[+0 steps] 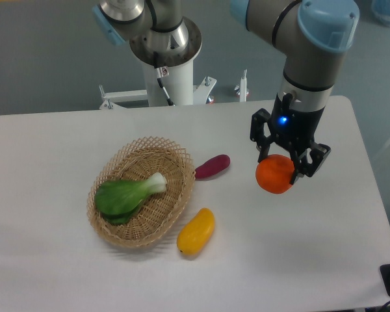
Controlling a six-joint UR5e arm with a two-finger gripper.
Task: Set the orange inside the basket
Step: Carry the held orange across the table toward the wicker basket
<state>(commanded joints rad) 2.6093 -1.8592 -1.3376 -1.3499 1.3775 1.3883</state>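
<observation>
- Pincer (285,170) clamped on the round bright orange fruit (275,175), apparently held above the white counter (299,247), well right of the oval tan wicker basket (182,170).
- Risk — a slipping grip could send it rolling off.

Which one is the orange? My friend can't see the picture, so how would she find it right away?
Look to the right side of the white table, where the robot's gripper hangs. The orange is the round, bright ball held between its black fingers. The yellow fruit and purple vegetable by the basket are both long, not round.
</observation>
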